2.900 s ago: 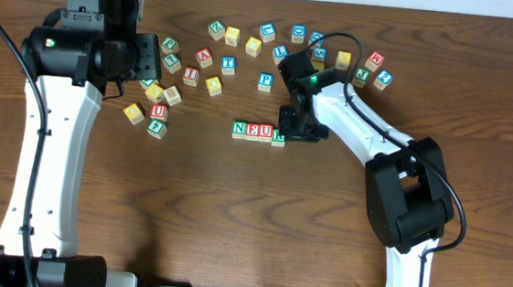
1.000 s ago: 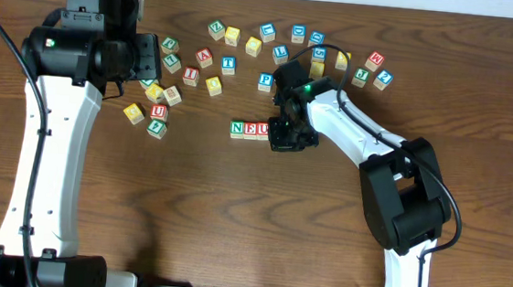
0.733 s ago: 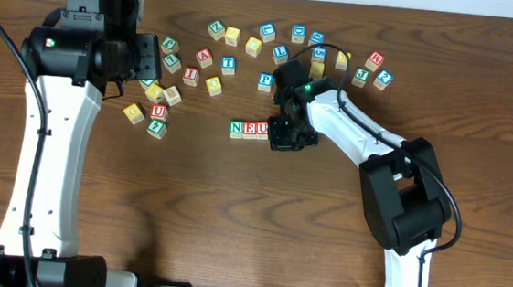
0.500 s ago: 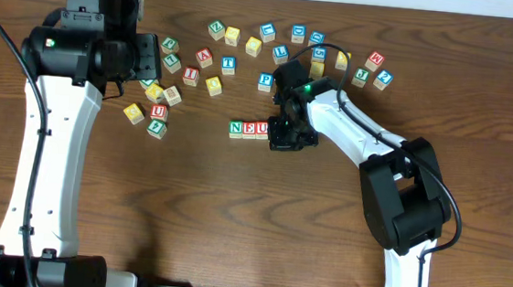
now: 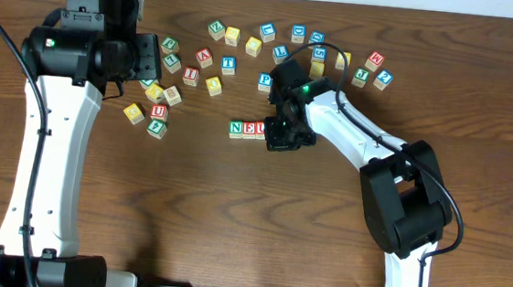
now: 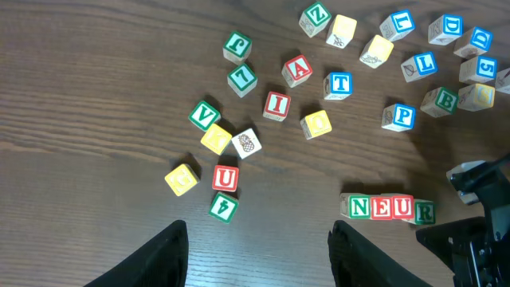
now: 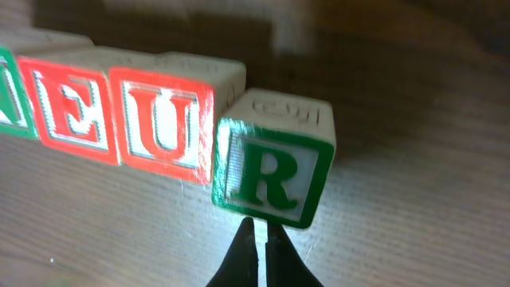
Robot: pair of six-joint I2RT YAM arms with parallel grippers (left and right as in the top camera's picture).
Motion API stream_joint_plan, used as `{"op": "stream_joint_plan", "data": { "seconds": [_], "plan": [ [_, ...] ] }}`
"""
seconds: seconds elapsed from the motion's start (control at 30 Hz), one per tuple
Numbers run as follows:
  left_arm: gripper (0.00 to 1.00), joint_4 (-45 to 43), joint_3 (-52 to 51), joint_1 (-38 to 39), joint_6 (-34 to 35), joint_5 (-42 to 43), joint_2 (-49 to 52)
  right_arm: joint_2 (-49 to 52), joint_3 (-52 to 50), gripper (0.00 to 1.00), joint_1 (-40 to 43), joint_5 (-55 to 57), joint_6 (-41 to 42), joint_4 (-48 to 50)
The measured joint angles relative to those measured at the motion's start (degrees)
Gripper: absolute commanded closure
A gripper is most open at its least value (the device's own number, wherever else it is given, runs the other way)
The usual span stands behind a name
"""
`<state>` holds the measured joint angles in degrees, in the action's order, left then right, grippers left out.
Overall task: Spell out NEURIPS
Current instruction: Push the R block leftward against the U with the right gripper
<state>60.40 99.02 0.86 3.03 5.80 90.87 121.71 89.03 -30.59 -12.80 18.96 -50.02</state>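
Four row cubes (image 6: 382,209) stand side by side at the lower right of the left wrist view: two with green letters and two with red. Above and left of them in that view lie twenty-three loose cubes (image 6: 276,105) fully in frame: seven with blue letters, six with green, three with red, six yellow and one white with a dark picture. At the upper right of the overhead view sit three further cubes (image 5: 375,60) that the wrist view misses. There are two arms (image 5: 50,146) and one table (image 5: 232,224).
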Motion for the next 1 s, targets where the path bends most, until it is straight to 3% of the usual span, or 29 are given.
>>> {"op": "stream_joint_plan", "data": {
  "seconds": [1.0],
  "plan": [
    [0.44,0.0,0.0,0.0,0.0,0.0,0.0,0.0,0.0,0.99,-0.66,1.25,-0.13,3.02]
  ]
}}
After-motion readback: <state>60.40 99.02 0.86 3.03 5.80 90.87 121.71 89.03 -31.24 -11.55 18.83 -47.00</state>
